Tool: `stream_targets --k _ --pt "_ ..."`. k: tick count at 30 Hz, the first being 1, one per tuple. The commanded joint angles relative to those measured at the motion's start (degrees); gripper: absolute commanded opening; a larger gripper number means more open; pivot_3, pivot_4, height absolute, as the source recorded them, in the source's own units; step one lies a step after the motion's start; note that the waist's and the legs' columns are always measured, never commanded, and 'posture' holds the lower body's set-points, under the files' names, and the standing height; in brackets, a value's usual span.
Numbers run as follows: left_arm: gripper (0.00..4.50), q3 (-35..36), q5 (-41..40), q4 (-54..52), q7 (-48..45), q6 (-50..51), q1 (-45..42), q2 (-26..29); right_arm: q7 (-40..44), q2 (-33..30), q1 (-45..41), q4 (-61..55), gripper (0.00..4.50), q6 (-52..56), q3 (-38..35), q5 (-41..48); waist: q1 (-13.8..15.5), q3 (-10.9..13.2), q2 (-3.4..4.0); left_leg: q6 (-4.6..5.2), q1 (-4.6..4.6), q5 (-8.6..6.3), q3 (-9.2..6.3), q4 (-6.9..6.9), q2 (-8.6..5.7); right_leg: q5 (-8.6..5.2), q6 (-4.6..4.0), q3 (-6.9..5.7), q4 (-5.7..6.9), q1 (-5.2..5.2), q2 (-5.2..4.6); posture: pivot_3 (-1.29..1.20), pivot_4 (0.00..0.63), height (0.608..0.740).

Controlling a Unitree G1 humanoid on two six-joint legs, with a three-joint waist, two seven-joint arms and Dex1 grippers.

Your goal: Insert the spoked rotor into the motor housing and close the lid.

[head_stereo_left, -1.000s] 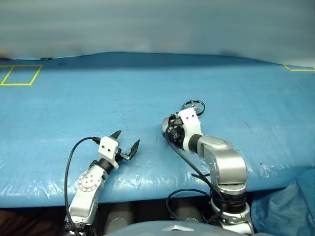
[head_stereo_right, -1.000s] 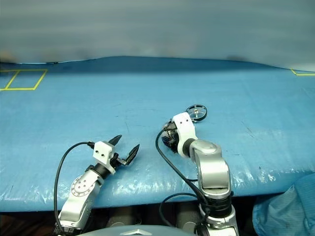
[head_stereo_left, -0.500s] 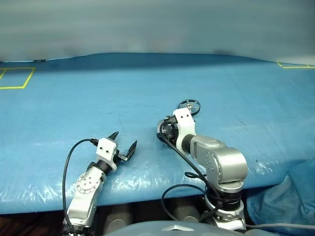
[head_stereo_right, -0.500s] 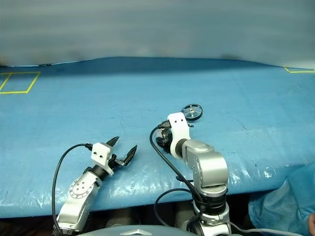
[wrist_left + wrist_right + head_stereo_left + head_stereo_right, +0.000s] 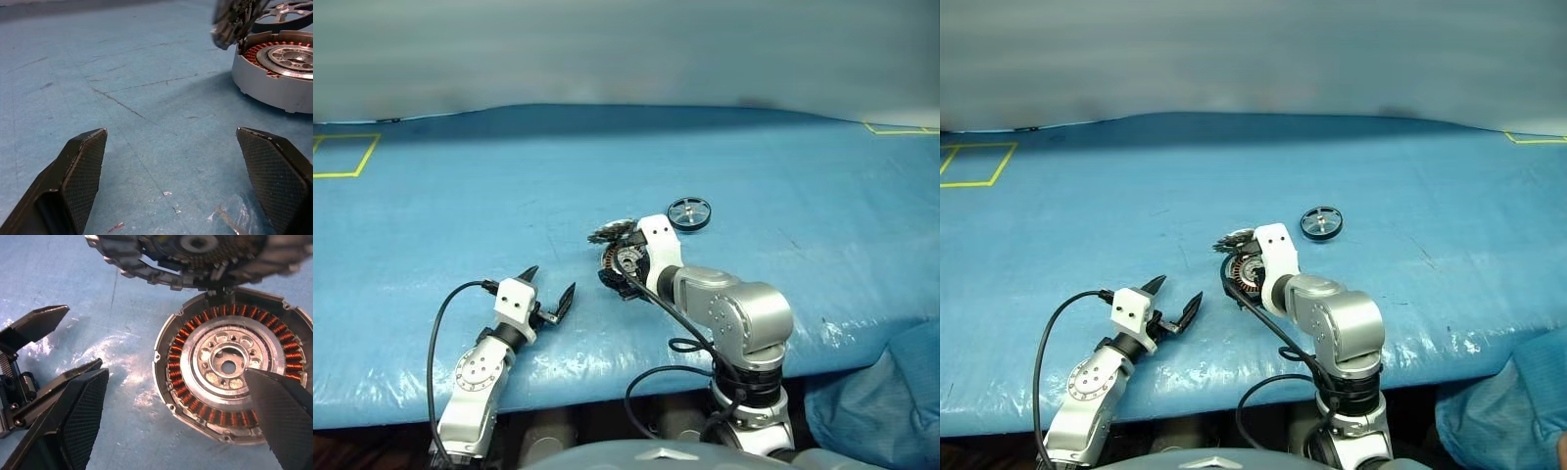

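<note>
The motor housing [image 5: 227, 367] lies open on the blue table, with copper windings ringing its silver hub. Its lid [image 5: 195, 254] stands tilted up from the far edge, also seen as lid [image 5: 610, 232]. My right gripper [image 5: 176, 373] hovers just over the housing, pointing down at it, open, with nothing in its fingers. The spoked rotor [image 5: 689, 212] lies flat on the table a short way behind and right of the housing. My left gripper [image 5: 551, 281] is open and empty, low over the table to the left of the housing [image 5: 274, 73], and faces it.
The table [image 5: 460, 196] is covered in blue plastic sheet. Yellow tape marks sit at the far left [image 5: 337, 155] and far right [image 5: 901, 128]. Blue cloth [image 5: 876, 392] hangs past the front edge at the lower right. Black cables trail from both arms.
My right hand has shifted left and rolled, and its jaws have spread wider. The housing, earlier hidden behind that hand, now shows with its lid raised. The left arm has hardly moved.
</note>
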Motion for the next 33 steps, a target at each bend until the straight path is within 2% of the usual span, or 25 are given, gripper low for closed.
stream_targets --k 1,5,9,13,16,18,20,24,28,33 --pt "4.50 -0.2 0.5 -2.1 -0.1 -1.1 -0.4 0.2 -2.3 7.3 1.2 -1.5 4.48 0.5 -3.3 3.6 0.2 0.0 -0.01 0.00 0.00 0.00 -0.01 0.00 0.00 0.00 0.00 -0.01 0.00 0.01 0.00 0.00 0.150 0.740" --pt "4.50 -0.5 0.2 -2.0 -0.7 -1.0 -0.6 0.2 -5.8 9.4 1.0 -2.7 4.48 0.5 -7.3 7.5 0.5 0.0 0.01 0.00 0.00 0.00 -0.02 -0.01 0.00 -0.01 0.01 -0.03 -0.01 0.01 0.00 0.00 0.150 0.740" --pt "4.50 -0.9 -0.1 -1.5 -2.0 -0.6 -1.9 0.6 -8.9 7.1 1.2 -4.8 4.48 0.5 -11.2 12.4 0.6 0.0 0.02 0.00 -0.01 0.00 -0.02 -0.02 0.01 -0.01 0.00 -0.03 -0.01 0.00 0.00 0.00 0.150 0.740" --pt "4.50 -1.2 -0.4 -0.6 -3.4 -0.4 -3.4 0.9 -9.8 -0.7 1.4 -6.4 4.48 0.5 -13.4 17.2 0.6 0.0 0.02 0.00 -0.01 0.00 -0.02 -0.03 0.00 -0.02 0.01 -0.03 -0.02 0.01 0.00 0.00 0.150 0.740" --pt "4.50 -1.7 -1.0 -0.2 -5.0 -0.3 -4.5 1.1 -9.2 -9.3 0.7 -8.6 4.48 0.5 -13.3 19.8 0.7 0.0 0.03 0.00 -0.04 0.00 -0.01 -0.03 -0.02 -0.01 0.01 -0.01 -0.05 0.01 -0.01 0.00 0.150 0.740" --pt "4.50 -1.9 -1.4 0.0 -6.1 -0.2 -5.0 1.1 -7.7 -17.3 0.5 -11.2 4.48 -0.2 -10.8 19.5 0.7 0.1 0.05 0.01 -0.03 0.00 -0.01 -0.02 -0.05 -0.02 0.03 -0.01 -0.08 0.04 -0.05 0.00 0.150 0.740" --pt "4.50 -2.0 -1.5 0.1 -6.6 -0.2 -5.4 1.2 -6.3 -24.1 2.5 -13.0 4.48 -5.5 -7.4 18.2 0.7 0.1 0.05 0.01 -0.06 0.00 -0.01 -0.03 -0.06 -0.03 0.04 -0.01 -0.11 0.02 -0.05 0.00 0.150 0.740" --pt "4.50 -1.9 -1.4 0.6 -7.0 -0.3 -5.9 1.2 -1.1 -32.5 13.4 -14.5 4.48 -25.4 -2.6 15.0 0.7 0.0 -0.01 0.01 -0.02 -0.01 -0.01 -0.17 -0.05 -0.34 0.30 -0.03 -0.10 0.08 0.09 0.00 0.150 0.740" --pt "4.50 -2.0 -1.3 0.9 -7.5 -0.2 -6.1 1.5 4.9 -31.5 21.4 -13.9 4.48 -37.3 -5.9 18.2 0.7 0.1 -0.03 0.02 0.02 -0.01 -0.03 -0.28 -0.04 -0.41 0.38 0.06 -0.05 0.05 0.15 0.00 0.150 0.740" --pt "4.50 -2.2 -1.3 1.4 -8.2 0.0 -6.7 1.6 10.4 -35.4 30.2 -9.4 4.48 -51.7 -5.6 14.5 1.3 0.1 -0.13 0.02 0.05 -0.01 -0.06 -0.11 -0.05 -0.39 0.46 0.08 -0.08 0.15 0.08 0.00 0.150 0.740"
